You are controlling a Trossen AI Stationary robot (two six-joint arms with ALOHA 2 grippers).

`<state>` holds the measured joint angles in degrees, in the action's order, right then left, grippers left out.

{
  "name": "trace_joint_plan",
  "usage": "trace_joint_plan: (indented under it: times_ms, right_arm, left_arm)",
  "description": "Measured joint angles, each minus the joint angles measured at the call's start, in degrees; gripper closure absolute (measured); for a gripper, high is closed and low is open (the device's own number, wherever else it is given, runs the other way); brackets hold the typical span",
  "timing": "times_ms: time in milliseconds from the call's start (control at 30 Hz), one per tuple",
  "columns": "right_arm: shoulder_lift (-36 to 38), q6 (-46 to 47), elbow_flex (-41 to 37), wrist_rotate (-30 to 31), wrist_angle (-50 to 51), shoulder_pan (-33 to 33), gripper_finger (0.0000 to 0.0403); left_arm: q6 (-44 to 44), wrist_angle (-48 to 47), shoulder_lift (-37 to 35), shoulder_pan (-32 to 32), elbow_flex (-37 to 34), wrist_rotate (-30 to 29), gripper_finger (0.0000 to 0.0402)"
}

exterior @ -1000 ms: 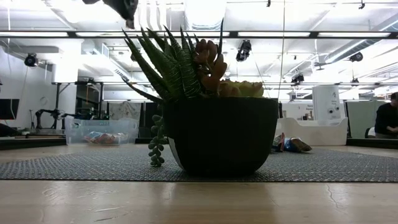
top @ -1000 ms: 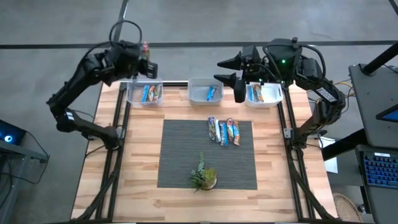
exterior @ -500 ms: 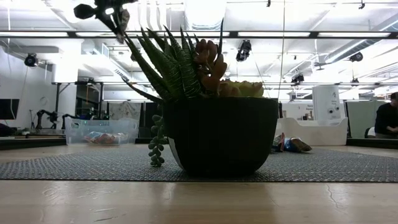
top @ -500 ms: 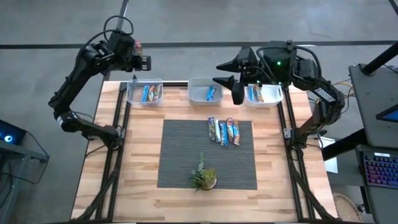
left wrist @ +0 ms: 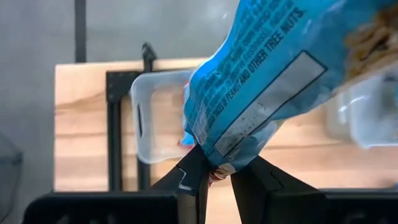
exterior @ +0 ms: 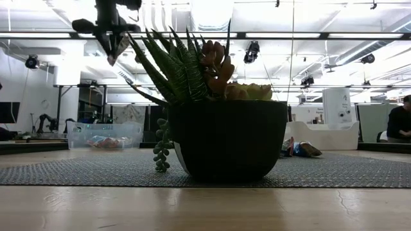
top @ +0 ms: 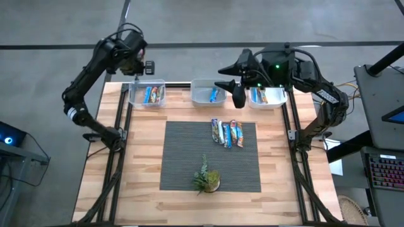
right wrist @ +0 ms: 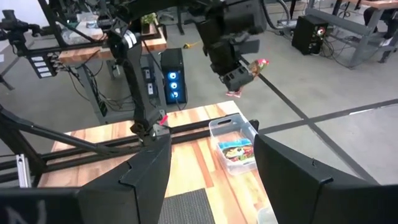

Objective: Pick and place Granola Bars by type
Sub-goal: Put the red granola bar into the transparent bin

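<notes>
The left end effector (left wrist: 214,177) hangs high above the desk's (top: 145,164) far left corner, and its two dark fingers (left wrist: 189,180) are pinching the crimped end of a blue-wrapped granola bar (left wrist: 273,68). Dark print on that wrapper reads "...PEANUT AND OTHER TREE NUTS", beside a pale grey panel; the rest of the lettering is too small to make out. From the right wrist, the same bar shows as a small pink-and-light scrap in the left arm's grip.

Below it sits the left clear bin (top: 146,94), already holding a couple of bars. The middle bin (top: 209,93) holds a blue one, and the right bin (top: 268,95) has orange-toned ones.

The right end effector (top: 232,77) hovers between the middle and right bins, its fingers (right wrist: 143,171) half open with nothing between them.

On the dark mat (top: 183,157), five more bars (top: 227,133) lie side by side, just touching, near the far right part. A small potted plant (top: 207,178) stands at the mat's near edge and fills the low view. No brand name can be read anywhere else.
</notes>
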<state>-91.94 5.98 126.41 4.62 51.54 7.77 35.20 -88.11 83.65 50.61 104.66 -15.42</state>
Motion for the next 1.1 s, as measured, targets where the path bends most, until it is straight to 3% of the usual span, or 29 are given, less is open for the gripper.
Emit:
trace_joint_plan:
  times_ms: [300,500,800,1100]
  right_arm:
    - [0.00,-0.66,-0.11,0.00,1.42,0.00,0.0183]
    - [0.00,-1.64,-0.11,0.00,2.55,0.00,0.0183]
    - [0.00,-2.81,-0.11,0.00,2.72,0.00,0.0184]
    - [0.00,-3.15,-0.11,0.02,2.72,0.00,0.0183]
  left_arm:
    - [1.00,-1.84,5.05,2.05,-2.51,0.95,0.0358]
    - [1.37,0.47,5.42,5.06,-12.27,4.69,0.0358]
    - [2.23,12.66,3.40,7.91,-29.00,12.29,0.0358]
    - [1.98,17.08,3.22,9.66,-32.94,12.98,0.0358]
